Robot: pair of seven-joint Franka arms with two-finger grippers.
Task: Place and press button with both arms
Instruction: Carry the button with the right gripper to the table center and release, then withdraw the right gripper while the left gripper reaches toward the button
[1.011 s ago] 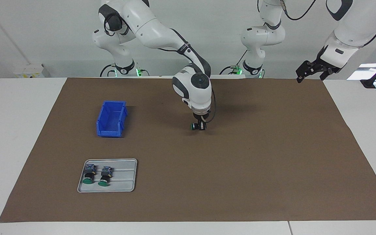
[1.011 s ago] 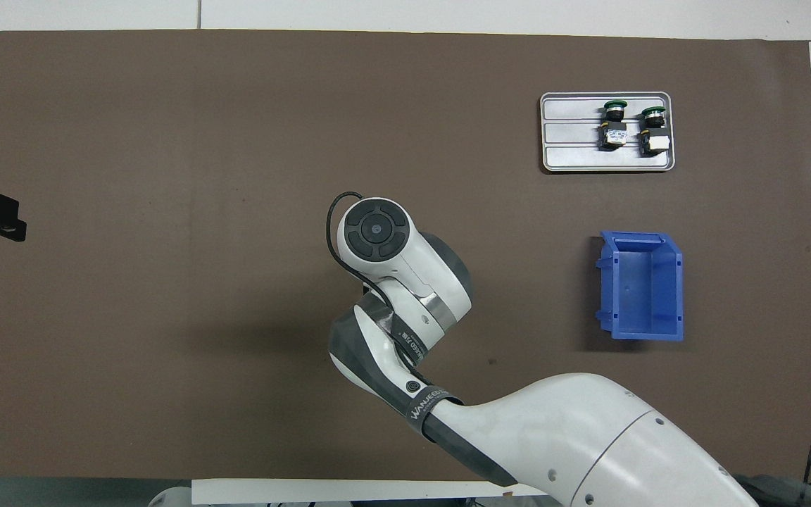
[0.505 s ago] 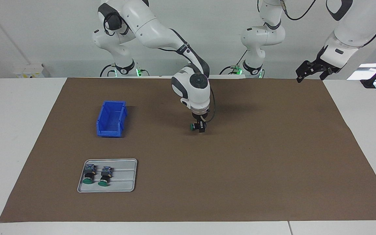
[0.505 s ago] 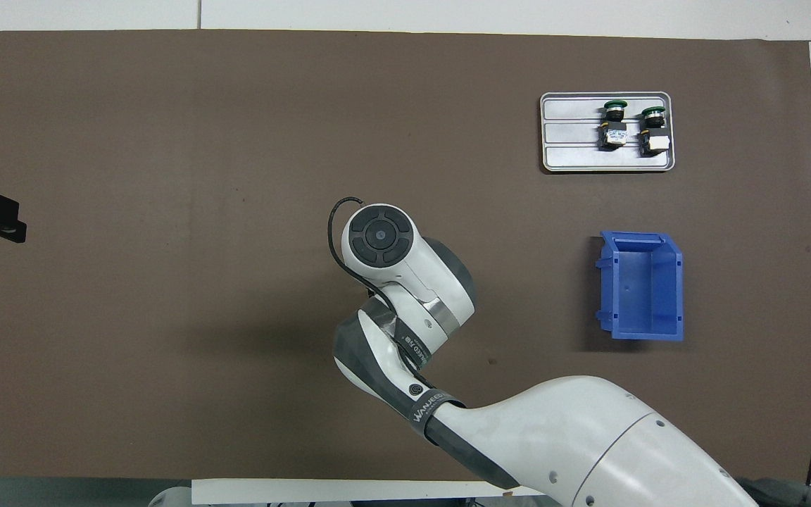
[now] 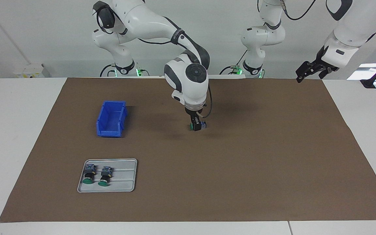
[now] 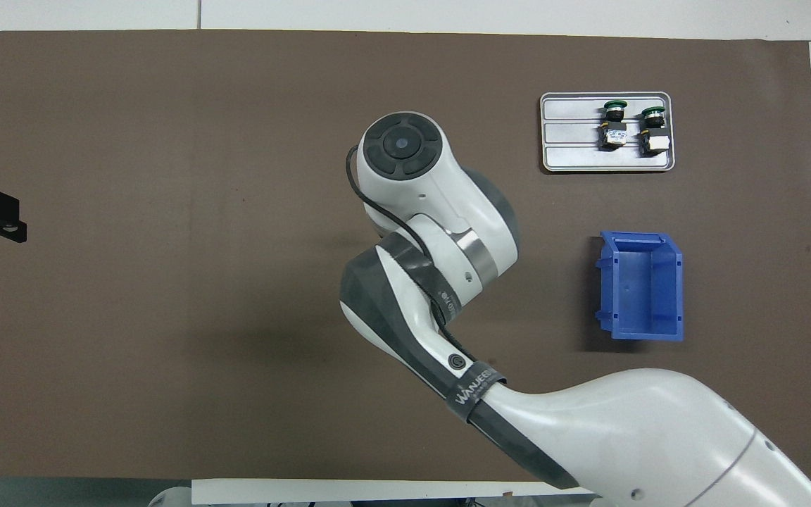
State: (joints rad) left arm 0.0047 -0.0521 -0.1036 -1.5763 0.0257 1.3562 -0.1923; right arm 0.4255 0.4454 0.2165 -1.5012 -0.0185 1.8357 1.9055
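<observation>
Right gripper (image 5: 197,125), apparently spread, over round-capped button (image 5: 198,126) on matte brown mat (image 5: 240,163).

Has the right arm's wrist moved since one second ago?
Yes. In the facing view the right arm's wrist has risen. The right gripper hangs over the button.

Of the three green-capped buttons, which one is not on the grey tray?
The button on the brown mat mid-table, under the right tool. The other two lie side by side on the tray.

Matt brown paper-like mat (image 5: 240,163) covered the tabletop; the blue bin (image 5: 111,119) looked smooth plastic, the grey tray (image 5: 122,176) dull metal.
</observation>
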